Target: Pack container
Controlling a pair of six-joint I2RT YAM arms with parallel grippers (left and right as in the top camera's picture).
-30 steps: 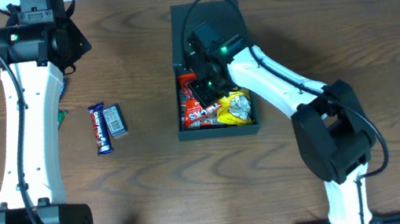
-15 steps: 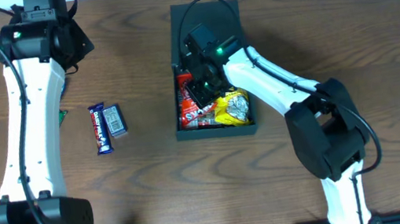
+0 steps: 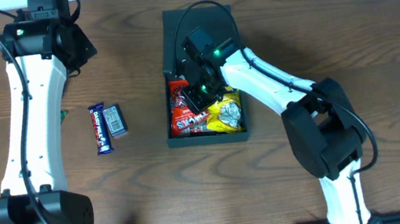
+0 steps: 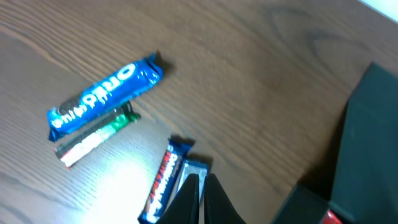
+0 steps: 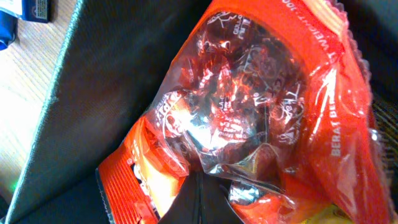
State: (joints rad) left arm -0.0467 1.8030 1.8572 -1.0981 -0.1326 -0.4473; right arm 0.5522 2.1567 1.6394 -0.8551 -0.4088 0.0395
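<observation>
Container [image 3: 173, 36], dark, lid open, lies on the table [image 3: 345, 19]. Inside it, the right gripper [image 3: 199, 94], jaws closed, presses a red packet [image 5: 249, 112]; snagged film could drag it out. Far left of it, the left gripper [image 4: 198, 193] hangs closed, empty.

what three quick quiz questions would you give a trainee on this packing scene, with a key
1. True or false: the red snack bag lies inside the container.
2. Where is the right end effector? A) outside the container, to its left B) in the container, at the red snack bag C) out of view
3. Short answer: what colour is the packet beside the red snack bag?

Key: 1 true; 2 B; 3 yellow.
</observation>
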